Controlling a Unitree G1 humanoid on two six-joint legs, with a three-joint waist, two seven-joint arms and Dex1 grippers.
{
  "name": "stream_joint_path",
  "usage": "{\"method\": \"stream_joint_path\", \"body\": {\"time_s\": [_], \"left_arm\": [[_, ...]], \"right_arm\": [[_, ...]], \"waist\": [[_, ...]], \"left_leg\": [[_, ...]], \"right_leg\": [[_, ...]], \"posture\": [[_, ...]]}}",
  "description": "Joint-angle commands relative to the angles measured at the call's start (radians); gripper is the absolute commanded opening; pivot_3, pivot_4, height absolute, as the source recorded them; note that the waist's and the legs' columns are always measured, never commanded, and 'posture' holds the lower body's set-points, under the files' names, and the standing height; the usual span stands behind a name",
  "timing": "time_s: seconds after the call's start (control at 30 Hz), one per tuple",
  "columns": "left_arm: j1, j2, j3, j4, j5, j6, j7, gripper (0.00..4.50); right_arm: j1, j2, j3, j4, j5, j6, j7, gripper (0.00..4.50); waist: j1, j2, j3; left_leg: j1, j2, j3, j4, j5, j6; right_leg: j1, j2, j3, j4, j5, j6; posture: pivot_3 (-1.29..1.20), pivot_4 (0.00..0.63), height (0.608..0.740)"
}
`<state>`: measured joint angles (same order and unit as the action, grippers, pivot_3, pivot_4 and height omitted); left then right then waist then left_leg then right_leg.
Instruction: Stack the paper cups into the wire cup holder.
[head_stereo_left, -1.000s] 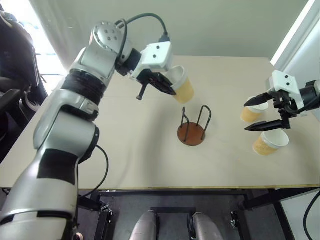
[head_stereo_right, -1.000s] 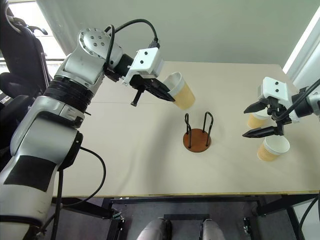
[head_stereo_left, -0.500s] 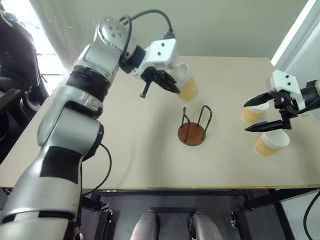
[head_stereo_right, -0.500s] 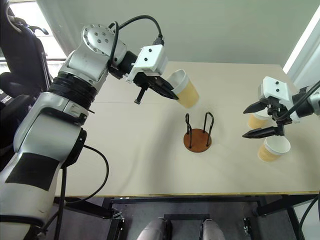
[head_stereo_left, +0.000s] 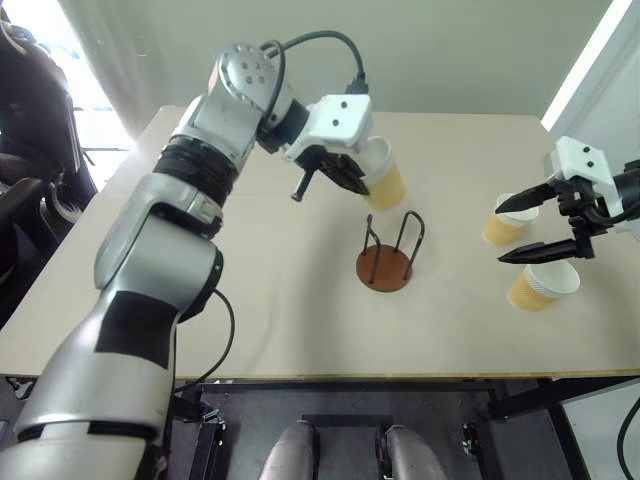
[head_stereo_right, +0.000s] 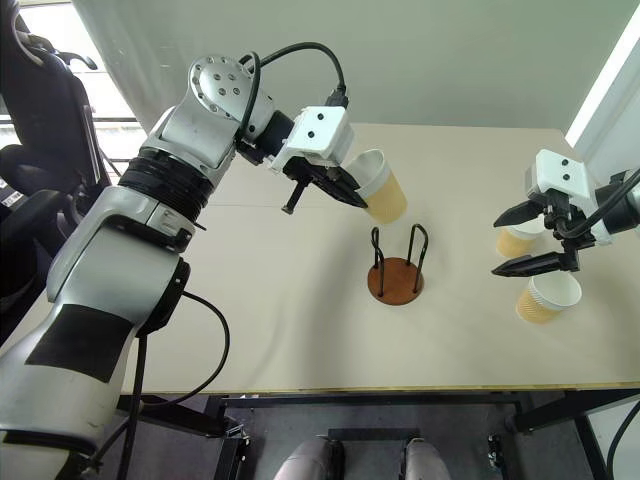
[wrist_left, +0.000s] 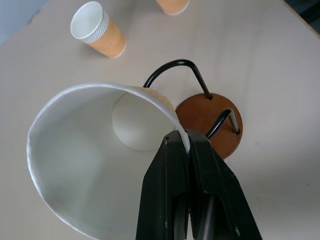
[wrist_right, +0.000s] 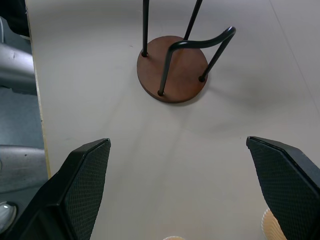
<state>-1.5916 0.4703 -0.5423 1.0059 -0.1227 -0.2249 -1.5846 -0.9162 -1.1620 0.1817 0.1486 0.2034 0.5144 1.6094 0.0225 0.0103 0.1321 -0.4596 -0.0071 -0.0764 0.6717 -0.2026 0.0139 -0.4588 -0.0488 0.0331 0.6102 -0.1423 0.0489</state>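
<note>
On your left, the left gripper (head_stereo_left: 352, 176) has its fingers pinched together on the rim of one cup (head_stereo_left: 383, 180), one finger inside the wall and one outside, as the left wrist view makes plain. That cup hangs in the air above the table (head_stereo_left: 250, 300), just behind and above the wire holder (head_stereo_left: 386, 262), not touching it. It is tilted: its long axis runs at a slant, mouth up and back toward the gripper, base down and toward your right. In my judgement you are in the carry-and-align step for the first cup; the holder is empty.

The next move calls for bringing the cup's axis closer to upright and centring its base over the brown disc, between the wire loops, before you lower it. With the tilt as it stands, the base could catch on a loop top and tip the holder.

The holder stands upright near the middle of the table, its loops pointing straight up.

Further right, two more cups stand upright, mouths up, near the table's right edge: one farther back (head_stereo_left: 503, 222) and one nearer you (head_stereo_left: 540, 284). The right gripper (head_stereo_left: 541, 223) hovers over them with its jaws wide apart, holding nothing.
</note>
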Motion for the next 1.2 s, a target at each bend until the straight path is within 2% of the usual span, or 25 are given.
{"method": "stream_joint_path", "body": {"time_s": [0.03,0.3,0.63,1.2], "left_arm": [[-0.036,-0.002,0.013,-0.006,0.003,-0.020,-0.030,0.05],[-0.024,0.001,-0.015,-0.039,-0.031,0.003,-0.030,0.05],[-0.025,0.003,-0.049,-0.057,-0.068,0.020,-0.030,0.05],[-0.020,0.002,-0.096,-0.089,-0.117,0.048,-0.030,0.05]], "right_arm": [[-0.028,-0.028,-0.006,-0.022,0.011,0.003,0.005,4.50],[-0.035,-0.020,-0.006,-0.020,0.012,0.001,0.005,4.50],[-0.177,0.024,0.031,0.096,0.012,-0.062,0.005,4.50],[-0.235,0.001,0.069,0.155,0.073,-0.093,0.005,4.50]], "waist": [[0.000,0.000,0.000],[0.001,0.000,0.000],[0.001,0.000,0.000],[0.001,0.001,0.000]], "left_leg": [[0.000,0.000,0.000,0.000,0.000,0.000],[0.000,-0.001,0.000,0.001,0.000,0.001],[0.000,-0.002,0.001,0.002,-0.001,0.002],[-0.001,-0.003,0.001,0.003,-0.002,0.004]], "right_leg": [[0.000,0.000,0.000,0.000,0.000,0.000],[0.001,-0.002,0.000,0.000,0.000,0.001],[0.001,-0.001,-0.001,0.000,0.000,0.001],[0.001,-0.004,-0.001,0.000,-0.001,0.002]], "posture": [[0.00,0.150,0.740],[0.00,0.150,0.740],[0.00,0.150,0.740],[0.00,0.150,0.740]]}}
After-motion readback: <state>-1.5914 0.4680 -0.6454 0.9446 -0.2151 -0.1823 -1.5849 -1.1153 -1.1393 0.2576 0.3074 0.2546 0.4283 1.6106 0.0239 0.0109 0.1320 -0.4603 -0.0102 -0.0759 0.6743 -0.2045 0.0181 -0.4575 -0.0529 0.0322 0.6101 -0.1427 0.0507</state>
